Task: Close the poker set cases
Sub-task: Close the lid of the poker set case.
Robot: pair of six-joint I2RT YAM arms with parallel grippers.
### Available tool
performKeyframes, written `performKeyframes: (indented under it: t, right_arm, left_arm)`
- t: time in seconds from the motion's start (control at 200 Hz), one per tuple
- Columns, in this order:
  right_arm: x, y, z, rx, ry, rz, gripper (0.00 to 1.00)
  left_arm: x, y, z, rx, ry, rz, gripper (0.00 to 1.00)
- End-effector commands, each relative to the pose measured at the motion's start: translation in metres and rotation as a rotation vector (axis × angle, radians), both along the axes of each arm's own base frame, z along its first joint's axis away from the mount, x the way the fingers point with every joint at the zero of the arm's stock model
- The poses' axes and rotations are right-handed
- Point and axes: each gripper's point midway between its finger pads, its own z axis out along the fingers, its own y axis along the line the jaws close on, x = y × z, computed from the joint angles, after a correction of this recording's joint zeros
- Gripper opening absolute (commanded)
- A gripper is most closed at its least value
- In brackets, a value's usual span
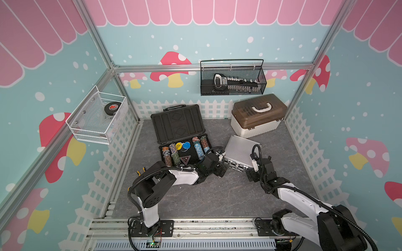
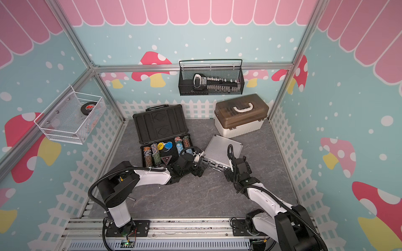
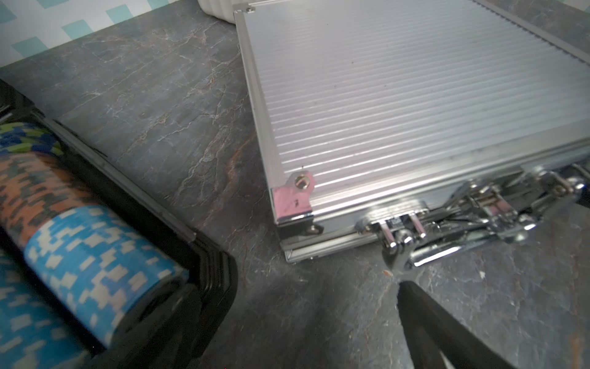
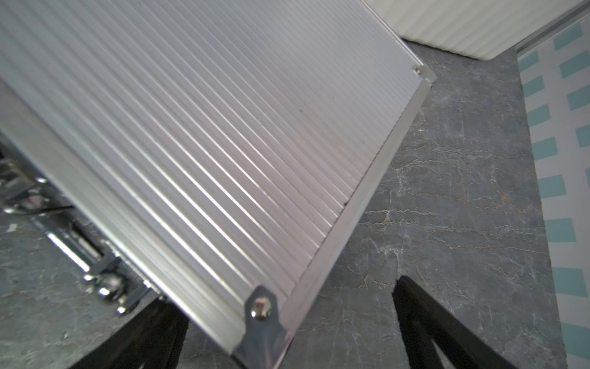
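Observation:
The black poker case (image 1: 177, 123) (image 2: 161, 123) stands open at the back left, lid upright, with rolls of chips (image 1: 171, 152) in its base. To its right the silver poker case (image 1: 239, 150) (image 2: 219, 147) lies flat with its lid down. A chrome latch (image 3: 399, 236) sticks out from its front side beside the handle (image 3: 491, 207). My left gripper (image 1: 221, 157) (image 3: 293, 319) is open above the floor between the two cases, at the silver case's near left corner. My right gripper (image 1: 250, 169) (image 4: 287, 326) is open, its fingers either side of the silver case's near right corner (image 4: 261, 310).
A white storage box with a brown lid (image 1: 258, 115) stands just behind the silver case. A black wire basket (image 1: 232, 80) hangs on the back wall and a white mesh basket (image 1: 97, 117) on the left wall. Fence-printed walls close in the grey floor (image 1: 217, 195).

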Motion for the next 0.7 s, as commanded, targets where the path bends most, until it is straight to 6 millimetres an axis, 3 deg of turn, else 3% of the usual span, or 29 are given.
performKeyframes:
  t: [0.0,0.16,0.405,0.52,0.695]
  right_arm:
    - [0.003,0.007,0.008,0.022,-0.034,0.034,0.99]
    - [0.001,0.002,0.015,0.035,-0.082,0.004,0.99]
    - [0.010,-0.019,0.053,0.012,-0.195,-0.131,0.99]
    - [0.021,-0.027,0.069,0.008,-0.184,-0.219,0.99]
    - [0.045,-0.019,0.089,0.057,-0.136,-0.270,0.99]
  left_arm:
    - [-0.006,0.009,0.003,0.002,0.006,0.022,0.97]
    - [-0.006,0.009,0.017,-0.046,-0.032,0.028,0.97]
    - [0.014,-0.008,0.049,-0.087,-0.100,0.037,0.97]
    - [0.024,-0.016,0.061,-0.095,-0.111,0.045,0.98]
    - [0.043,-0.024,0.075,-0.088,-0.112,0.064,0.99]
